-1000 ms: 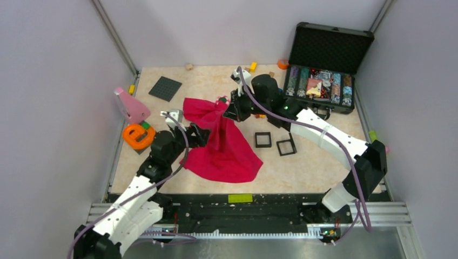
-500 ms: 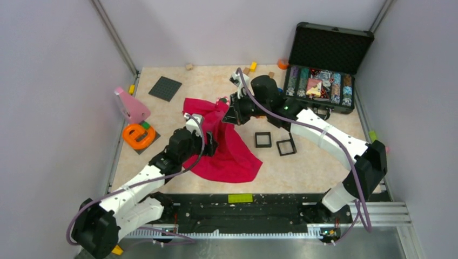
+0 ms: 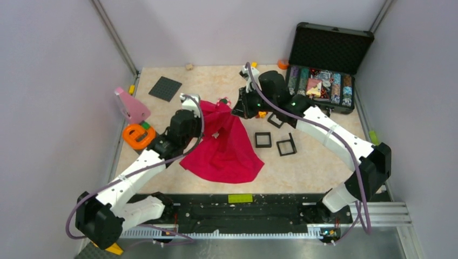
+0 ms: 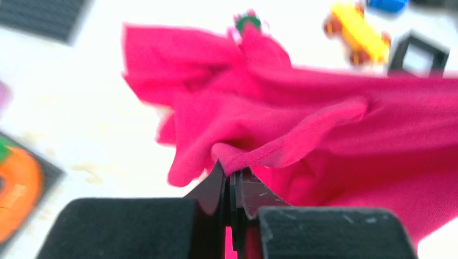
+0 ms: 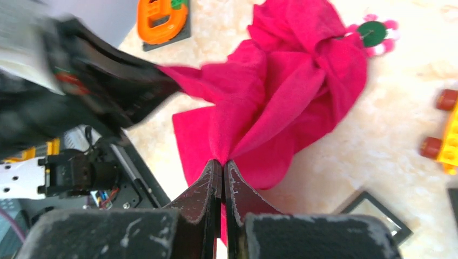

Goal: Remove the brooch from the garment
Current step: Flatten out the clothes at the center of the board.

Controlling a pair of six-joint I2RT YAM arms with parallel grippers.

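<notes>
- Beige tabletop carries the magenta garment, bunched and partly lifted off it.
- My left hand is pressed together on a fold of the hem; my right hand pinches another fold.
- On the middle of the garment sits the brooch, touched by neither hand.
- I judge it light, small and rigid, yet fixed to limp cloth that would drag along. I'd take it by the rim, with the cloth held taut just beside it.
</notes>
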